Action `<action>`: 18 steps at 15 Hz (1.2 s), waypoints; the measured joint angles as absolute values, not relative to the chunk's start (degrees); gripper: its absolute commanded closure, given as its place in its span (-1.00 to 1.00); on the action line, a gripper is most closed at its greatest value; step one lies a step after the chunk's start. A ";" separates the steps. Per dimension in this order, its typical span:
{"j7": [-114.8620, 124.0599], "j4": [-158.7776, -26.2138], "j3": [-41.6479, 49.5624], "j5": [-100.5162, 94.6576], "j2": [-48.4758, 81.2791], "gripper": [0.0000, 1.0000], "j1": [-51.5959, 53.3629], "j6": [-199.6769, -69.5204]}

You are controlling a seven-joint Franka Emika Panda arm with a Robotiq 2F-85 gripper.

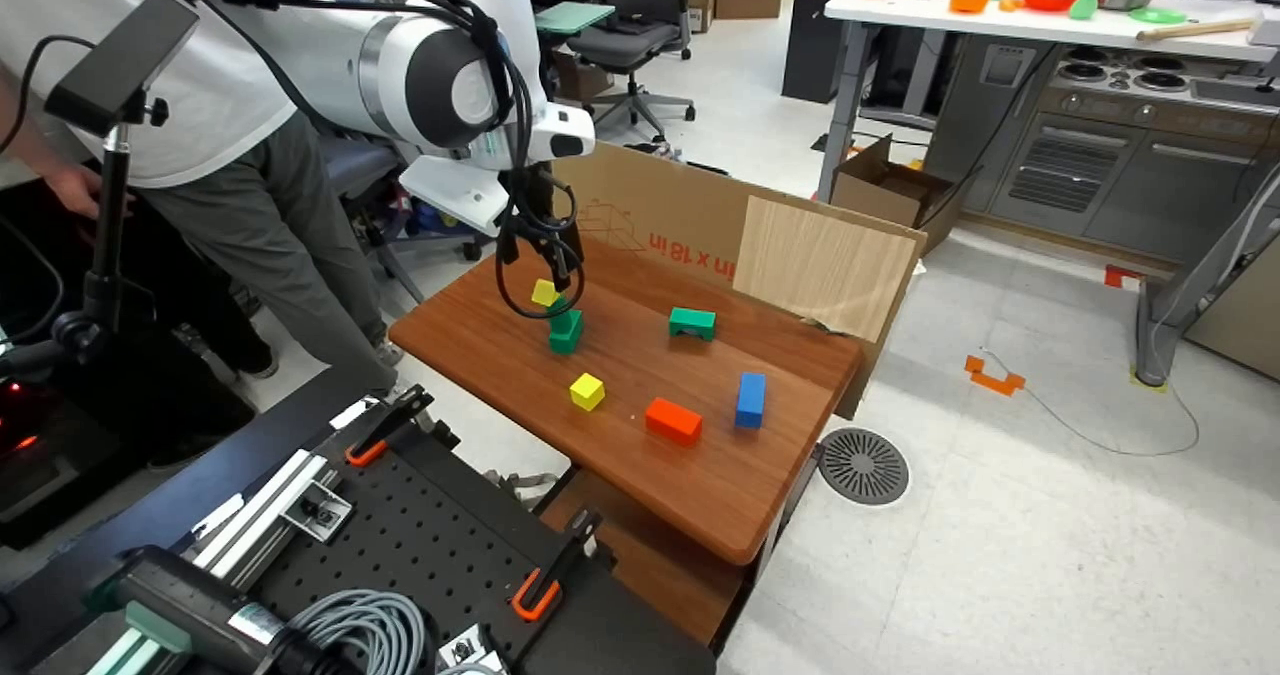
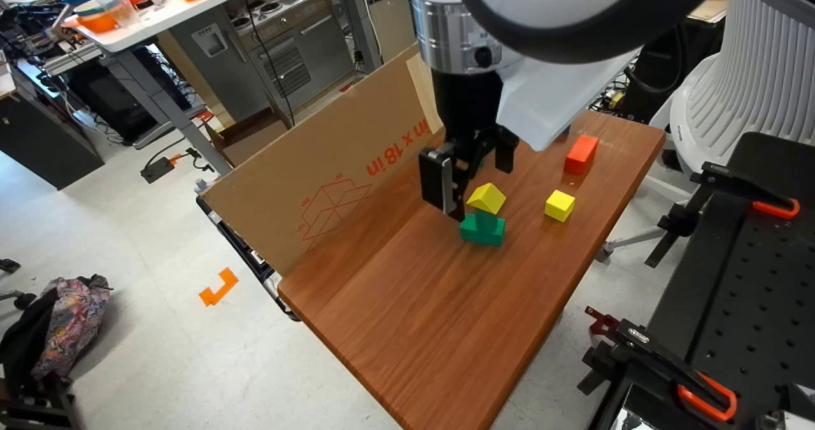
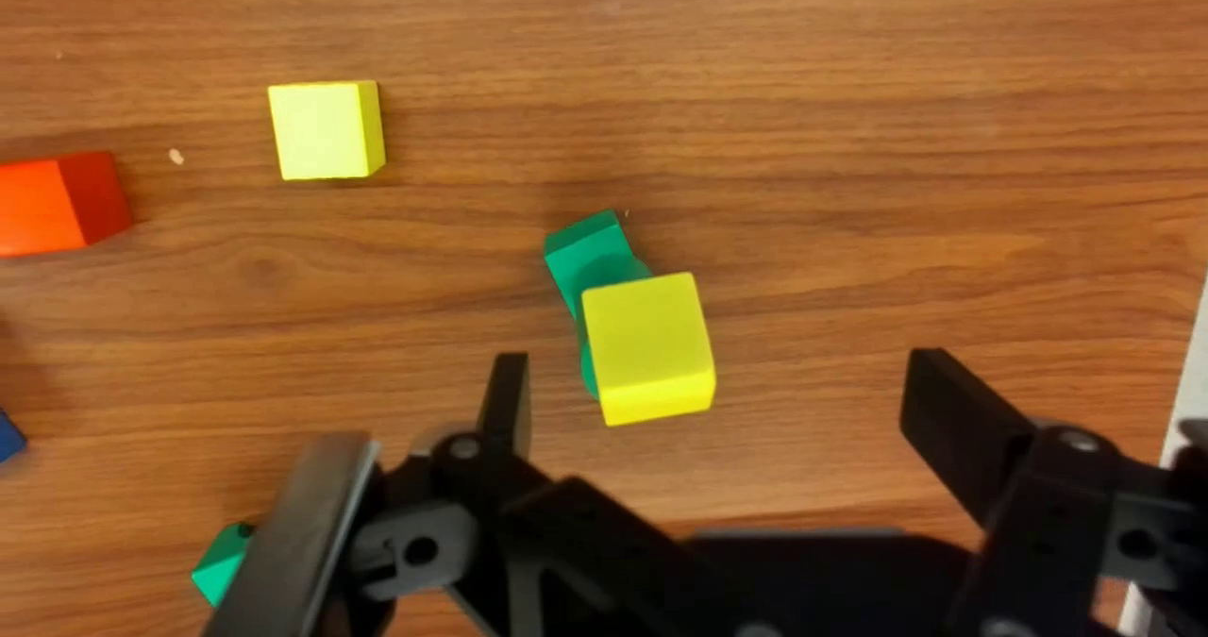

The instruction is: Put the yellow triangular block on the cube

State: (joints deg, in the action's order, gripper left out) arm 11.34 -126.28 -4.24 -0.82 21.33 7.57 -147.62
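The yellow triangular block [image 2: 486,198] rests on top of a stack of green blocks [image 2: 482,229]; it also shows in an exterior view [image 1: 545,293] and, from above, in the wrist view [image 3: 646,340]. The cube [image 1: 587,391] stands alone on the table, beside the green stack; it also shows in an exterior view [image 2: 559,205] and in the wrist view [image 3: 321,132]. My gripper [image 3: 722,371] is open and empty, its fingers wide apart. It hangs pointing down close to the triangular block, with the block nearer the left finger in the wrist view. Whether a finger touches it cannot be told.
On the wooden table [image 1: 620,475] lie an orange-red block [image 1: 674,421], a blue block [image 1: 750,400] and a green arch block [image 1: 692,323]. A cardboard wall [image 2: 331,169] stands along one table edge. A black perforated board [image 1: 400,515] with clamps adjoins the table.
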 measured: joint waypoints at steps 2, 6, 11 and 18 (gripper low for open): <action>11.96 -125.55 -4.01 -0.83 22.12 -1.00 7.79 -146.70; 12.58 -123.97 -3.51 -0.86 23.68 -1.00 7.98 -144.77; 12.92 -122.25 -3.26 -0.87 24.87 -0.31 8.02 -143.28; 13.46 -120.96 -2.96 -0.87 25.99 0.77 8.15 -142.61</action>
